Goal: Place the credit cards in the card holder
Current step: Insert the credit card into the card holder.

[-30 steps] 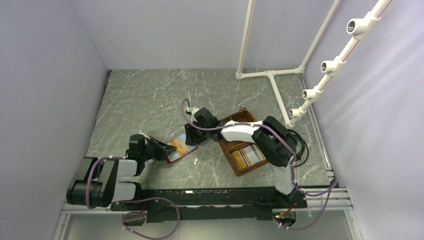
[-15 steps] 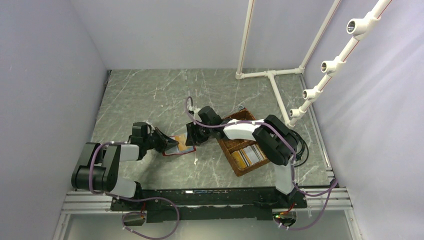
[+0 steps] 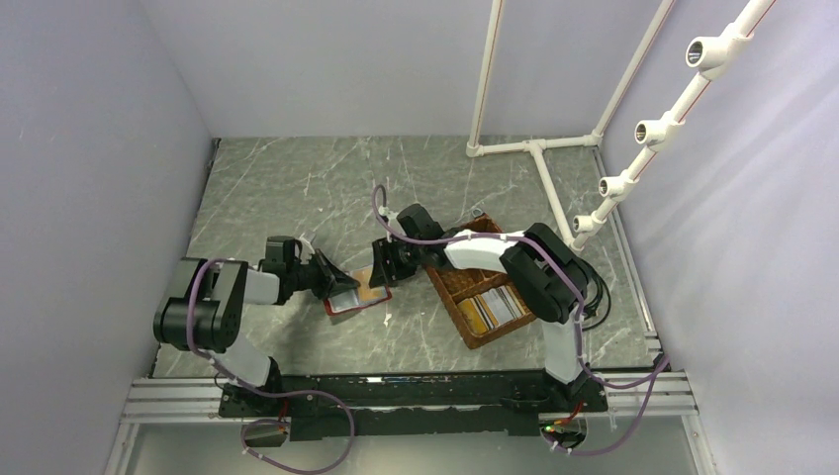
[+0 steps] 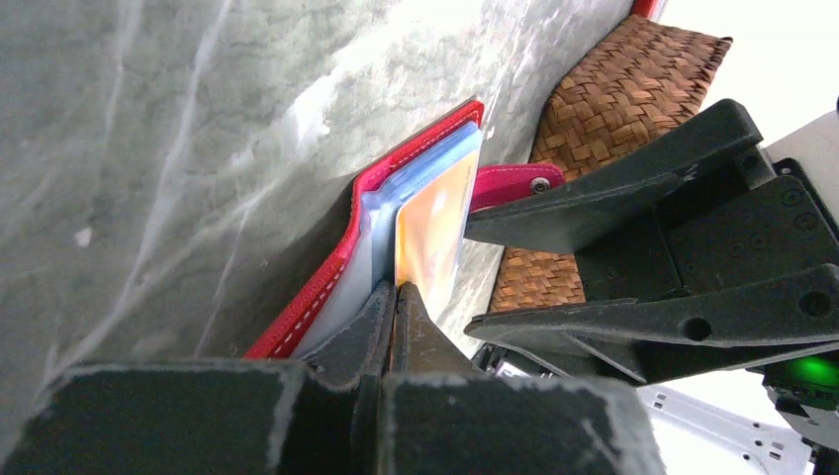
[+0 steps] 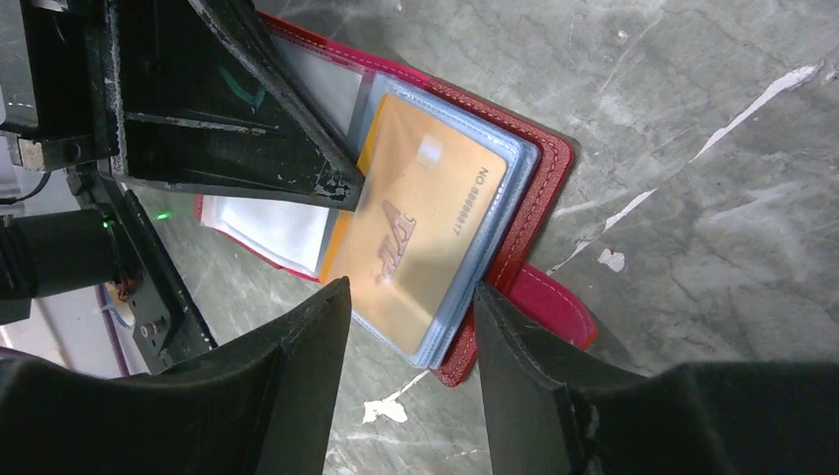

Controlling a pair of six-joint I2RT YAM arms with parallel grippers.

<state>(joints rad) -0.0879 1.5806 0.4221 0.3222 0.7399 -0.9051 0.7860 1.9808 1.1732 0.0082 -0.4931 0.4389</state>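
Grey marbled worktop point(image 3: 277, 198), plain walls, white pipe frame point(image 3: 539, 148) at rear right.

**Item pos.:** Card holder point(image 3: 351, 302), dark red, lies open on the worktop centre-left, between the two arms. Snap tab point(image 5: 554, 302) sticks out at one side. Orange card point(image 5: 425, 218) sits in a clear sleeve point(image 5: 519, 163) of the holder, mostly in. One end appears to protrude past the sleeve mouth, so seating is judged incomplete.

**Jaws:** Left jaws are together, pinched at that protruding end. Card vs. sleeve edge is hard to separate; judged card. Right jaws are apart, one finger either side of the holder's outer end, w/ no contact vis.

**Progress:** One card approx. in, the rest not done. Woven basket point(image 3: 453, 317), just right of the holder, holds further cards point(image 3: 492, 309) in a compartment. Left to do: finish the push, then load the others.

**Hidden/unclear:**
- Card count in the basket is not readable from the overhead view.
- Light blue edge behind the orange card could be card or plastic; cannot tell.
- White panel point(image 5: 267, 223) under the left jaws, nature unknown.
- Right arm covers part of the basket.
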